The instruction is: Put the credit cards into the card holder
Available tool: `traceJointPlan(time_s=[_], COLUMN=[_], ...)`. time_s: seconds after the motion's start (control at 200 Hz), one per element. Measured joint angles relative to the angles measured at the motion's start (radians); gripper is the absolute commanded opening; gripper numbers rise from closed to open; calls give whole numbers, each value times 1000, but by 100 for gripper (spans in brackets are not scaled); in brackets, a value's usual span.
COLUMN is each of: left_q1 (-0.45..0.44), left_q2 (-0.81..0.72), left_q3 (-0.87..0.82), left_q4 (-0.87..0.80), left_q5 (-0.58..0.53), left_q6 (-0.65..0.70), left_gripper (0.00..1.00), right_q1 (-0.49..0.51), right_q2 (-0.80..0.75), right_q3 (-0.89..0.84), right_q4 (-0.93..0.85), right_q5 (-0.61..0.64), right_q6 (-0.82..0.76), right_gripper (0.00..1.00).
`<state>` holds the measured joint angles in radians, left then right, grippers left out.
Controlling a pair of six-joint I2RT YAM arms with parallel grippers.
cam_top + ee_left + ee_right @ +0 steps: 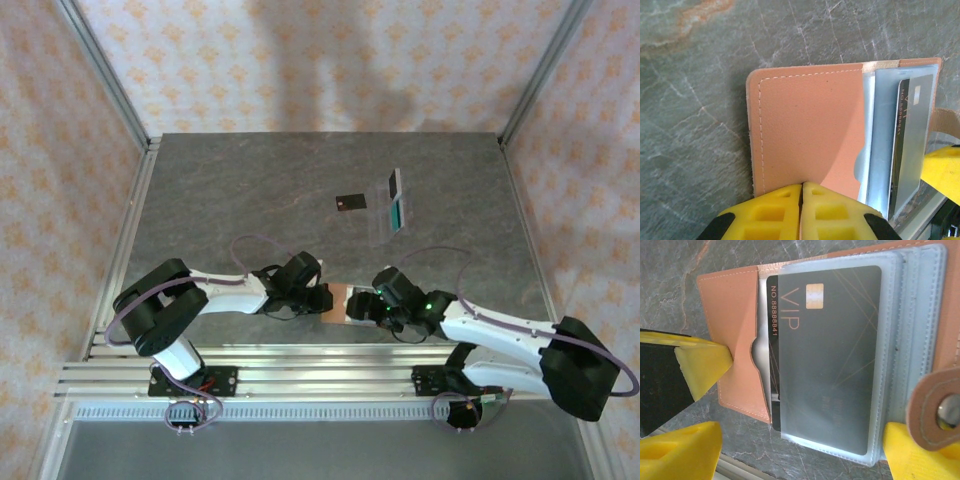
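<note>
The left gripper [802, 189] is closed and pressing on top of the card holder [810, 130], steadying its tan flap. The right gripper [797, 442] stands wide with nothing in it, its jaws either side of the clear sleeve [890, 340], where a dark VIP card [830, 350] sits. I'd say that card is about seated. Next comes a reach for the black card [350, 202] or the teal card [398, 213], lying close together up the surface [250, 180].
</note>
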<state>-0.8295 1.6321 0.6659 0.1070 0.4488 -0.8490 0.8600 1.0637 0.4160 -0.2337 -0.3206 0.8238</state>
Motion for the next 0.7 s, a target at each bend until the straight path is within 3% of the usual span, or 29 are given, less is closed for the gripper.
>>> traceJointPlan(time_s=[0.701], left_q1=[0], left_q2=[0], left_q3=[-5], left_q4=[10], left_q5=[0], left_q6=[-15], left_gripper=[10], right_q1=[-6], right_q2=[-54], right_q3=[3], right_q4=[-53], right_q5=[21], right_q6=[-26], right_gripper=[81])
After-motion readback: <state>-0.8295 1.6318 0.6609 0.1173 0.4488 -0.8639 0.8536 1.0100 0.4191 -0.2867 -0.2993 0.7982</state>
